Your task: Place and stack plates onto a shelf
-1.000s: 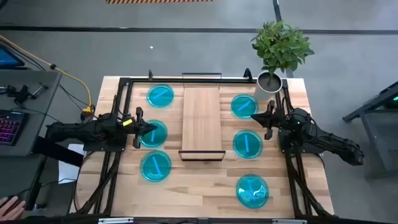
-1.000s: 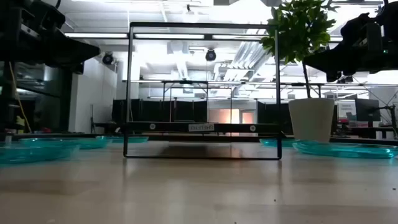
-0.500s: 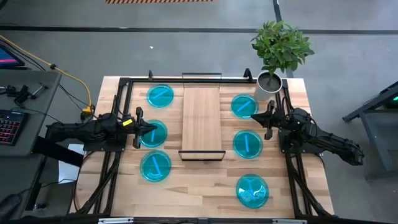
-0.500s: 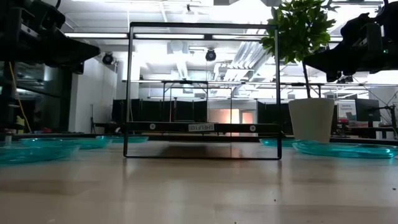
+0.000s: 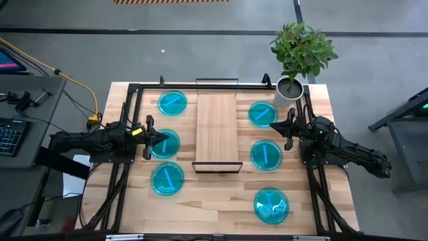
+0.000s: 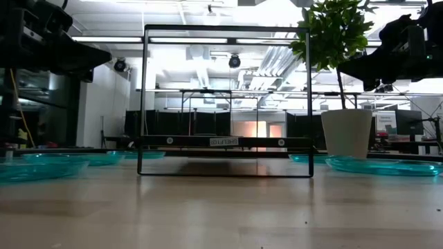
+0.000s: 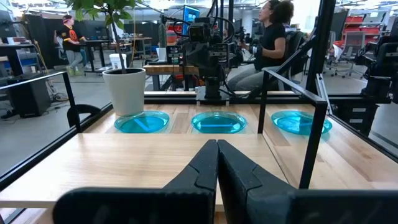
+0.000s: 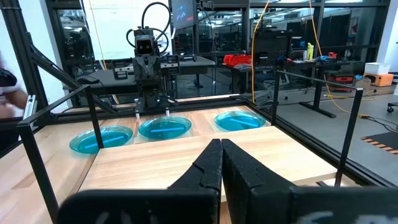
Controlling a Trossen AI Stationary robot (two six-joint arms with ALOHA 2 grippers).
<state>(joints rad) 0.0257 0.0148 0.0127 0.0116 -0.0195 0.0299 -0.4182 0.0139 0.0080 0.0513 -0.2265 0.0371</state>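
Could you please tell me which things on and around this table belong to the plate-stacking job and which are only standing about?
Part of the job:
- six plates, three either side, none stacked yet
- shelf, bare
- left tool and right tool, both shut, empty

Standing about:
- potted plant at the table's corner
- keyboard on the side desk

A leafy green plant in a white pot [image 5: 291, 88] stands at the far right corner of a planked wooden bench [image 5: 221, 201], the landmark of this workshop scene. Left of the bench, a grey desk [image 5: 27, 120] carries a keyboard [image 5: 9, 137], and a yellow cable [image 5: 73, 84] trails from that desk toward the bench's left edge. Beyond the bench, a seated person in dark clothes [image 7: 264, 46] faces a monitor [image 7: 189, 14]; farther off, another person [image 7: 68, 37] stands among desks.
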